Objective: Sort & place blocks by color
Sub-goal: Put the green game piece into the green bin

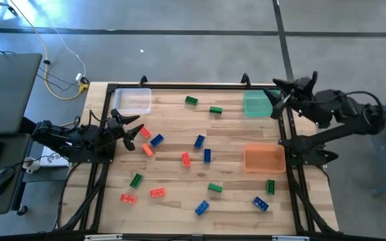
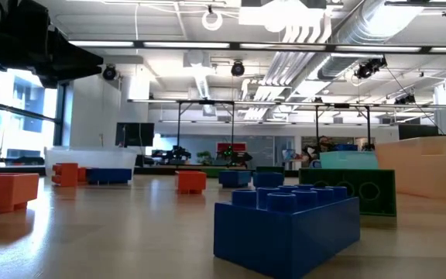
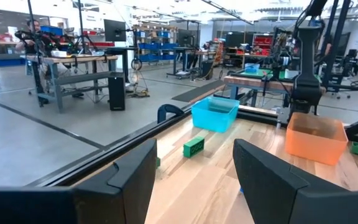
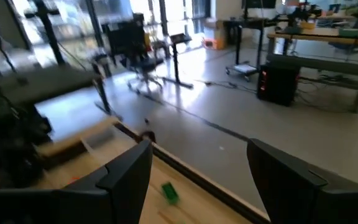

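We see the blocks (image 1: 186,158) scattered loose across the wooden tabletop (image 1: 179,201), red-orange, blue and green mixed together, and as far as we can judge none has yet gone into a bin. The three bins sit at the edges: a clear bin (image 1: 133,100) at the far left corner, a green bin (image 1: 256,104) at the far right, and an orange bin (image 1: 263,158) on the right side nearer to us. That layout suggests one colour per bin, each within reach of an arm.

The left claw (image 1: 129,130) hangs at the left edge, fingers apart and holding nothing, just beside a red-orange block (image 1: 145,133) and a blue block (image 1: 157,140), which look like its easiest first picks. The right claw (image 1: 283,90) is moving at the far right corner by the green bin, spread wide and empty.

A green block (image 1: 191,101) and its neighbour (image 1: 216,110) lie at the far side between the clear and green bins. From the low view a big blue block (image 2: 285,225) fills the foreground, and we can see more blocks and the bins behind it. The black frame rails (image 1: 99,174) along both sides may crowd an approach to blocks near the edges.
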`<state>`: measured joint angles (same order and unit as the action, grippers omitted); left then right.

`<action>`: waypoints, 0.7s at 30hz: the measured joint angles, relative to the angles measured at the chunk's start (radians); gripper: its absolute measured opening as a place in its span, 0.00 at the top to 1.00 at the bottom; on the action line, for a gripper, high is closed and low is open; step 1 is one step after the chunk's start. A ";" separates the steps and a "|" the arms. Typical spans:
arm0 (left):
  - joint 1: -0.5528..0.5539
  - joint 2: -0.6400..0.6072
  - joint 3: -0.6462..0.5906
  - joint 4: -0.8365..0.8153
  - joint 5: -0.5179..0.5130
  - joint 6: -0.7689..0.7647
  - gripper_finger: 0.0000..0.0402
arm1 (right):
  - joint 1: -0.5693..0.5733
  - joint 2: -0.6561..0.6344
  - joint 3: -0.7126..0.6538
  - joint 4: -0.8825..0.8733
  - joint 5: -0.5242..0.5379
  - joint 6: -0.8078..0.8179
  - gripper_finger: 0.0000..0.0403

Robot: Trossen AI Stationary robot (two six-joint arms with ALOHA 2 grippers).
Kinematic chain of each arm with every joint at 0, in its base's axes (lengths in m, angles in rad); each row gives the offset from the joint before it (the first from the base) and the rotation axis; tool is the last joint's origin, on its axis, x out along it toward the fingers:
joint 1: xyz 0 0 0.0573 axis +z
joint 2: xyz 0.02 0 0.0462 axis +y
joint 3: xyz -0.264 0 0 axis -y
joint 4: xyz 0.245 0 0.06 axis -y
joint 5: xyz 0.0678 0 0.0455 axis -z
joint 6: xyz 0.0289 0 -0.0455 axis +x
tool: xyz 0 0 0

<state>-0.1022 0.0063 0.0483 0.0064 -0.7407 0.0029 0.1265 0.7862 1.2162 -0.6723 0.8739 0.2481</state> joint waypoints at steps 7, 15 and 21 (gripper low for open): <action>0.000 0.000 0.000 0.002 0.000 -0.011 0.50 | -0.190 0.143 0.124 -0.232 -0.228 -0.014 0.37; 0.000 0.000 0.000 0.003 0.000 -0.115 0.50 | -0.394 0.290 0.131 -0.264 -0.516 -0.148 0.37; 0.000 0.000 0.000 0.003 0.000 -0.226 0.50 | -0.498 0.419 0.131 -0.260 -0.670 -0.250 0.37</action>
<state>-0.1024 0.0063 0.0483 0.0091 -0.7406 -0.2228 -0.3710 1.2052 1.3472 -0.9321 0.2043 -0.0019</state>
